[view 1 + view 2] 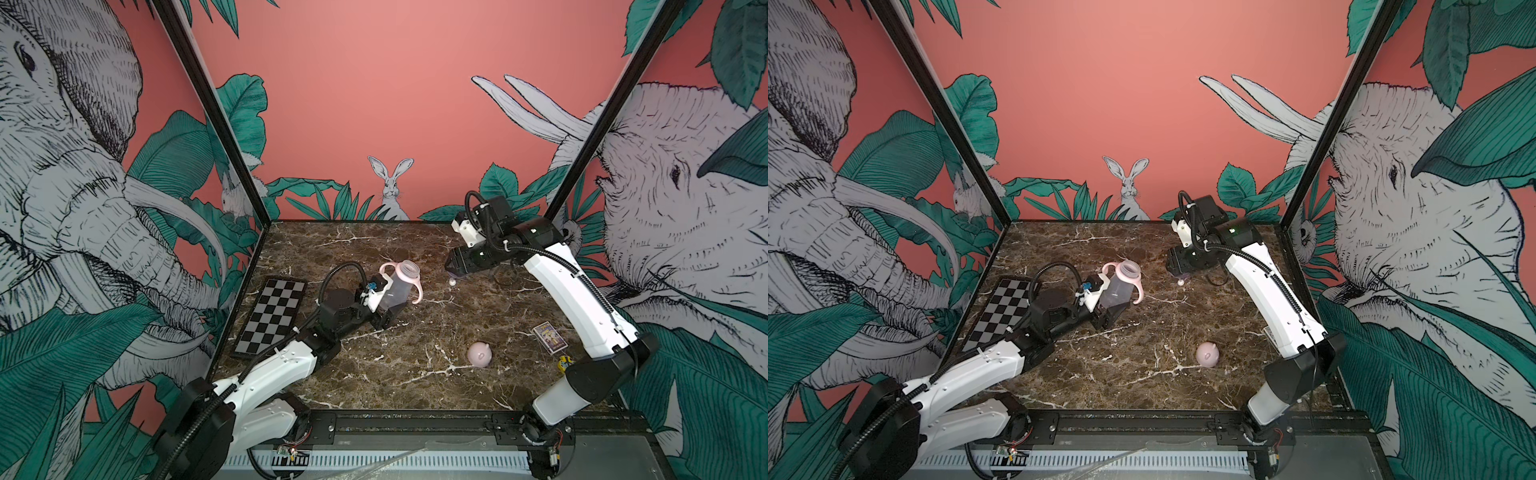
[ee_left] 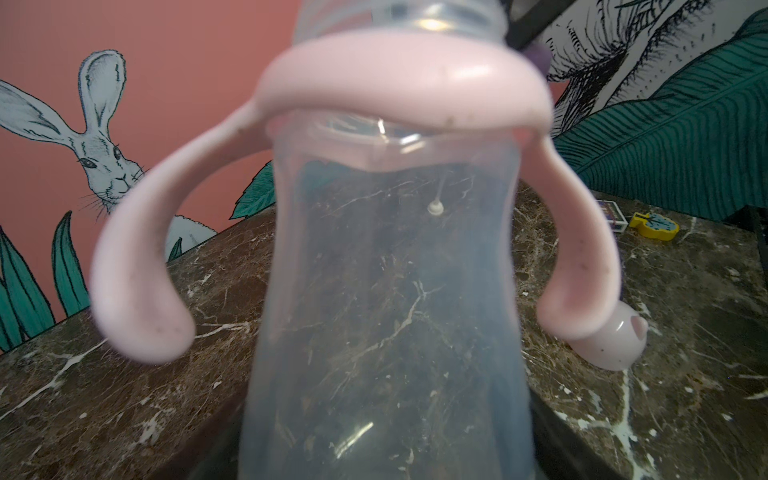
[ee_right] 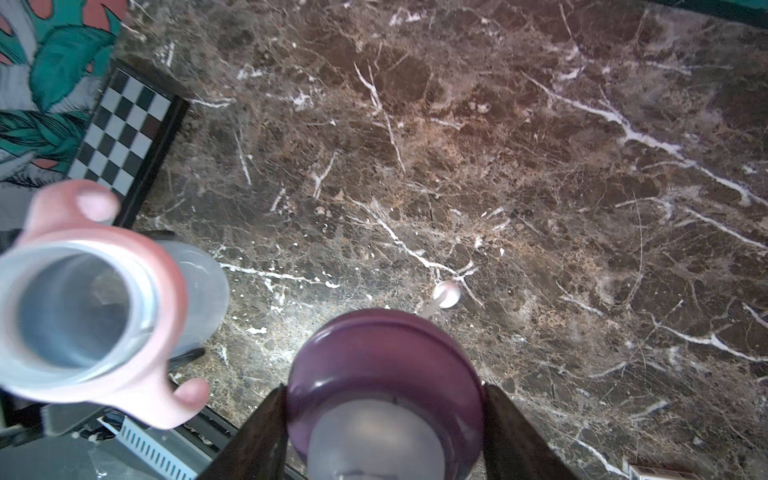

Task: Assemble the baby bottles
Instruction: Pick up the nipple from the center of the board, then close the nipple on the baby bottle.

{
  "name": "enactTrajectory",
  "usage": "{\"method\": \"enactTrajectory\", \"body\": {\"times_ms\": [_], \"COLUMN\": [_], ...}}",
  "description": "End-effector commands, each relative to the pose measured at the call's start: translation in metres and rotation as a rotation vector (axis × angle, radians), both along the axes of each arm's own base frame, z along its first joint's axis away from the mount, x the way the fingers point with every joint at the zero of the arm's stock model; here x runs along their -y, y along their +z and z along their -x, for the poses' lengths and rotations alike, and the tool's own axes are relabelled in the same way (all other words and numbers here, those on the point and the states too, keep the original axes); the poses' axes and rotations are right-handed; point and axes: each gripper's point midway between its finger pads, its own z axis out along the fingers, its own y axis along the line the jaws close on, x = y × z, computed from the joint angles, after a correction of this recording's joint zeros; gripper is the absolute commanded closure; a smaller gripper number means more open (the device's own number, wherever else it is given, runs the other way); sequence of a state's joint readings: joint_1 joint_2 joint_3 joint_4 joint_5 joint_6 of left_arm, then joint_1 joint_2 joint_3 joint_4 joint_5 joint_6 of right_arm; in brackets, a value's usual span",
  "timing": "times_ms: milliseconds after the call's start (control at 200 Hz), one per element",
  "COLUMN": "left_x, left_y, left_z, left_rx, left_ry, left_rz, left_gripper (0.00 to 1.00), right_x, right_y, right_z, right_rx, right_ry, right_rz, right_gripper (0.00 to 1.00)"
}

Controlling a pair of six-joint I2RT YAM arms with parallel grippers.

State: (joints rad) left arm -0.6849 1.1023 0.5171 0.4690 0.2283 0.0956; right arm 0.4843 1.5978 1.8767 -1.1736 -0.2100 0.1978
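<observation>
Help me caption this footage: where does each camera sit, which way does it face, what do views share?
Top views: high in front, looking down toward the back wall; left gripper and right gripper both show.
Left wrist: behind the clear bottle body, facing its pink handled ring; its gripper barely shows.
Right wrist: above the purple nipple collar, facing down at the marble table; dark fingers flank it.
Shared: both wrist views show the bottle body and straw tip.

Left gripper clamps clear bottle body at base, tilted, pink handled ring on neck. Right gripper carries purple collar, straw tip below. Dome cap sits apart on marble table.
</observation>
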Motion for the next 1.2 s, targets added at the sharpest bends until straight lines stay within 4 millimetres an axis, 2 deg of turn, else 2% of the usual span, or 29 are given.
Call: {"method": "enactTrajectory", "body": {"times_ms": [0,45,85,335,635,835,1195], "left_x": [0.007,0.008,0.009,0.013,0.021,0.023,0.025], "left_y": [0.019,0.019,0.019,0.02,0.019,0.018,0.021], "left_z": [0.002,0.002,0.002,0.002,0.0,-0.003,-0.004], "left_rx": [0.047,0.046,0.045,0.049,0.043,0.044,0.046], "left_ry": [-0.032,-0.037,-0.044,-0.06,-0.085,-0.085,-0.086], "left_rz": [0.053,0.053,0.053,0.067,0.083,0.085,0.091], "left_gripper": [0.44,0.44,0.44,0.44,0.44,0.45,0.46], "right_x": [-0.001,-0.002,-0.006,-0.018,-0.035,-0.045,-0.056], "right_y": [0.026,0.038,0.037,0.08,0.115,0.131,0.143], "right_z": [0.011,0.013,0.008,0.008,0.007,0.005,0.003], "right_rx": [0.009,0.027,0.013,0.06,0.095,0.11,0.124], "right_ry": [0.029,0.036,0.042,0.076,0.118,0.136,0.164], "right_rz": [-0.047,-0.069,-0.076,-0.176,-0.291,-0.359,-0.426], "right_gripper": [0.42,0.42,0.42,0.42,0.42,0.42,0.42]}}
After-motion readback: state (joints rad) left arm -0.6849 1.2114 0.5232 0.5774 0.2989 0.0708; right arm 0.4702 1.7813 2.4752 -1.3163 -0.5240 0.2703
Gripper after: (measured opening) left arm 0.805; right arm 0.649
